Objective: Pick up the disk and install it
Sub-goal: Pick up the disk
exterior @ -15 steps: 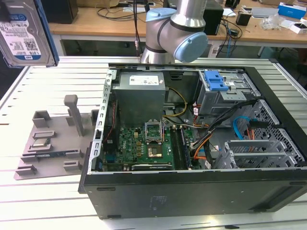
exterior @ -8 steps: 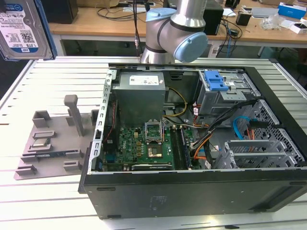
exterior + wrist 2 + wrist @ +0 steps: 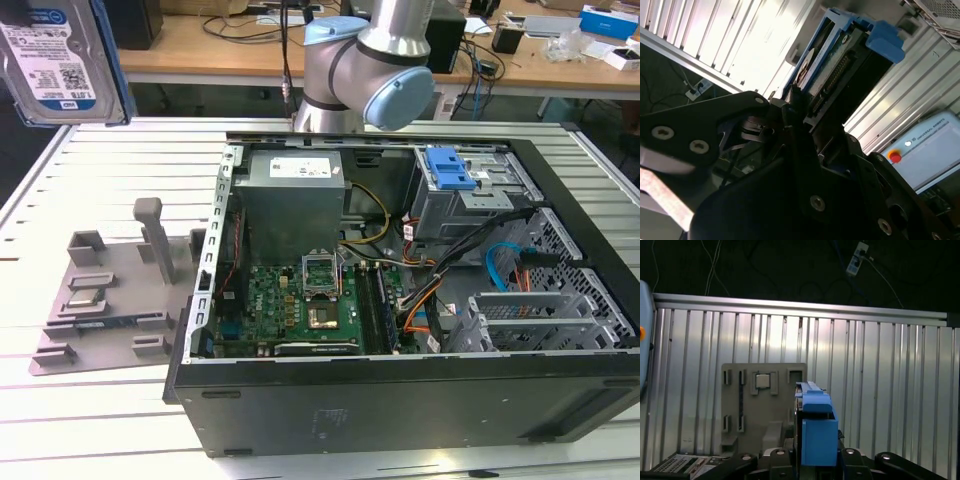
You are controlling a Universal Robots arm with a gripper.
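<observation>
The disk (image 3: pixel 58 55) hangs in the air at the exterior view's upper left, over the far corner of the slatted table (image 3: pixel 120 170). It is well apart from the open computer case (image 3: pixel 400 400) and touches nothing on the table. It stands nearly upright there, with its long axis running up and down and slightly tilted. The flat labelled face is turned toward that camera, and the blue frame runs along its edges.

In the first wrist view the disk (image 3: pixel 815 425) is seen edge-on. Its long axis points straight away from the gripper (image 3: pixel 816 456), and a blue block of the frame sits at the outer end. The black fingers (image 3: pixel 777 460) press against its two flat sides, so the gripper is pinching the disk. In the second wrist view the disk (image 3: pixel 835 65) reaches out from the gripper toward a blue tab at its far end. A row of small contacts shows along its narrow side.

The disk's label has a blue band above a white field with lines of dark print and barcodes, too small to make out. A white sticker on the grey box (image 3: pixel 295 195) inside the case is just as hard to read.

A blue latch (image 3: pixel 449 168) sits in the case near the drive cage. A grey plate (image 3: pixel 110 300) with a small chip (image 3: pixel 762 381) on it lies on the table beside the case. The arm (image 3: pixel 370 60) rises behind the case.
</observation>
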